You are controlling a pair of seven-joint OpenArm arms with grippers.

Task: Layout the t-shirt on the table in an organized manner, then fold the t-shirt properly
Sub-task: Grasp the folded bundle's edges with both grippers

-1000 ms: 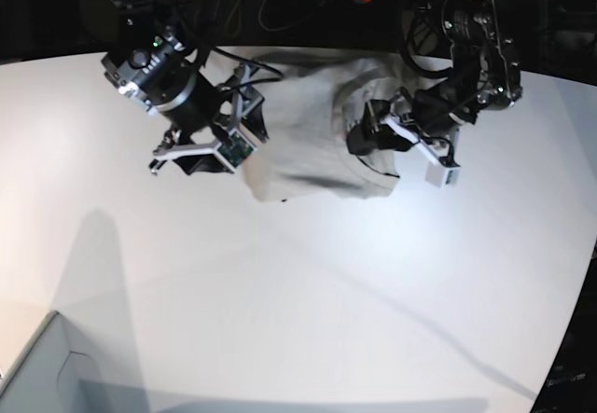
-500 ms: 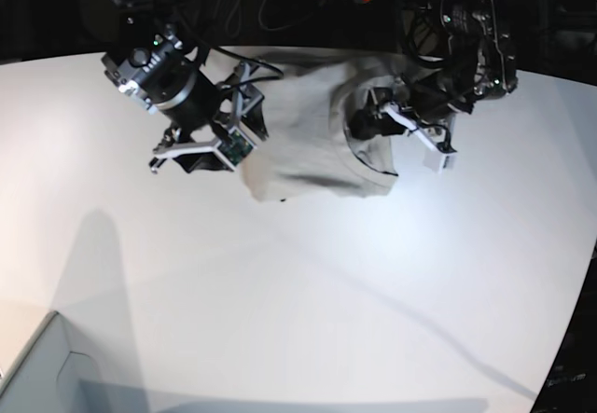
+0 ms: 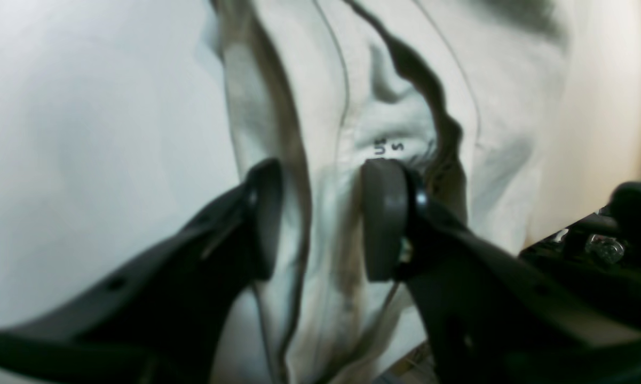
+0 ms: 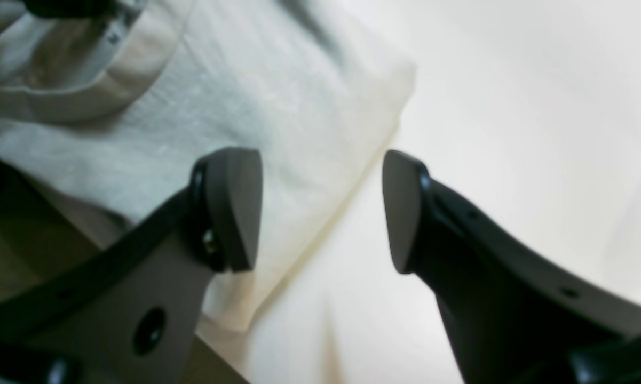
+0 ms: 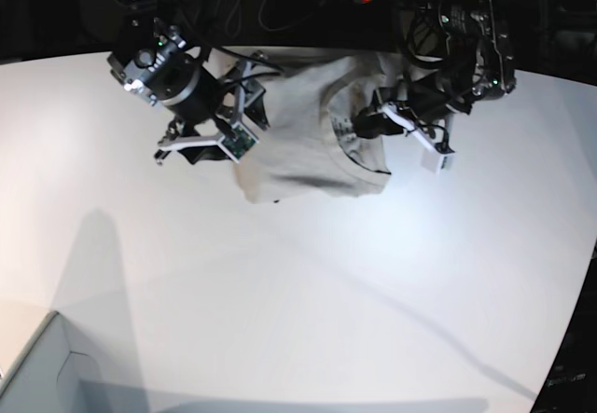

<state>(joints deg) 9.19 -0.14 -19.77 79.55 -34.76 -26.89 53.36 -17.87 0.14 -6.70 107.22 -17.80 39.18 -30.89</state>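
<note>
The table [image 5: 298, 292] is spreading white beneath both arms. The t-shirt [image 5: 298, 138] is lying bunched between them. The left gripper [image 3: 320, 218] is straddling a collar fold, jaws partly apart. The right gripper [image 4: 320, 210] is hanging wide apart over the shirt's edge, holding nothing.

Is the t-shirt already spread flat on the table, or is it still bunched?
Bunched: the t-shirt lies crumpled with folds near its collar.

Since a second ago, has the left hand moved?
Yes. In the base view the left hand has pulled inward over the t-shirt, away from the table's right edge.
</note>
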